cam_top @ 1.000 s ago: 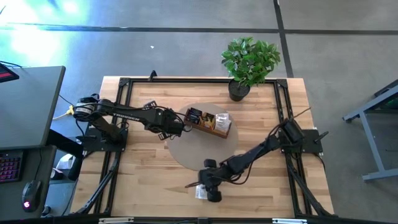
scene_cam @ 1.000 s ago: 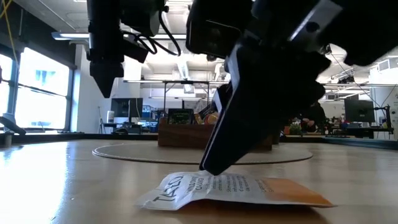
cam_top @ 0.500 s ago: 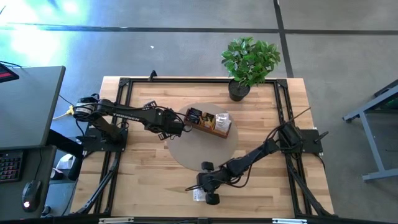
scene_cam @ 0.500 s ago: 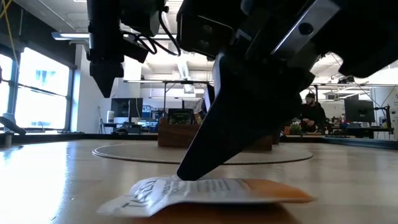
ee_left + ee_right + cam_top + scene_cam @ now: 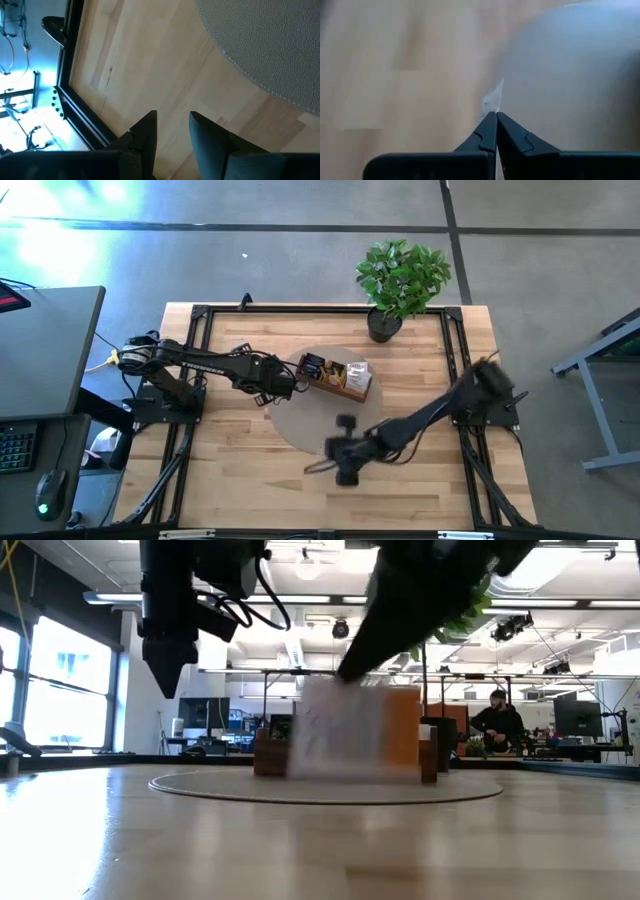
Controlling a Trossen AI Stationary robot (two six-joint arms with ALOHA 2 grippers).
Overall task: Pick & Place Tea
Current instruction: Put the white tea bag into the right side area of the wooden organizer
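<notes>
At the left of the high view the dark left arm reaches rightward from its base at the table's left edge, and its left gripper (image 5: 283,383) hangs over the left rim of the round grey mat (image 5: 300,430), just beside the left end of the brown wooden three-compartment tray (image 5: 336,377); in the left wrist view its two dark fingers (image 5: 145,135) stand a narrow gap apart with nothing between them, above bare light wooden table (image 5: 145,65). The tray sits in the upper middle of the mat, with small sachets showing in its compartments. Lower and right of centre, the dark right arm stretches from its base at the table's right edge toward the mat's lower edge, where the right gripper (image 5: 340,455) shows blurred. Its jaws are pressed together on the top edge of a flat square white-and-orange tea-bag sachet (image 5: 355,733), which in the low view hangs clear of the tabletop in mid-frame, in front of the tray; the right wrist view shows only a pale sliver of it at the closed fingertips. A green potted plant (image 5: 402,280) stands at the table's upper right edge.
</notes>
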